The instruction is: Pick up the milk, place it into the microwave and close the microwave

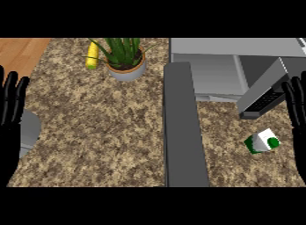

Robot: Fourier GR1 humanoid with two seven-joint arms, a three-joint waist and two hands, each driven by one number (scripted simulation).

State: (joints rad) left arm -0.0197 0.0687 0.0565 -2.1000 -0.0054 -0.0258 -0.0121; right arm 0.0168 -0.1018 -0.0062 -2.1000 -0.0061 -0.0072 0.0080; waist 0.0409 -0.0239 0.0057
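Near the lower right of the speckled desk (103, 123) lies the milk (264, 142) — a small white-and-green carton, just beside the right hand (303, 114) but apart from it. Behind it, the microwave (227, 66) stands with its door (267, 90) swung open. Both the right and left hand (5, 114) rest at the edges — fingers straight, released, holding nothing.

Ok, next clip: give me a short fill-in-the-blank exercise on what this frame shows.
1. The milk carton lies on the counter, nearest the robot's ____ hand.
2. The microwave has its door ____.
3. The left hand holds ____.
4. Beside the potted plant lies a ____ vegetable.

Missing words: right; open; nothing; yellow
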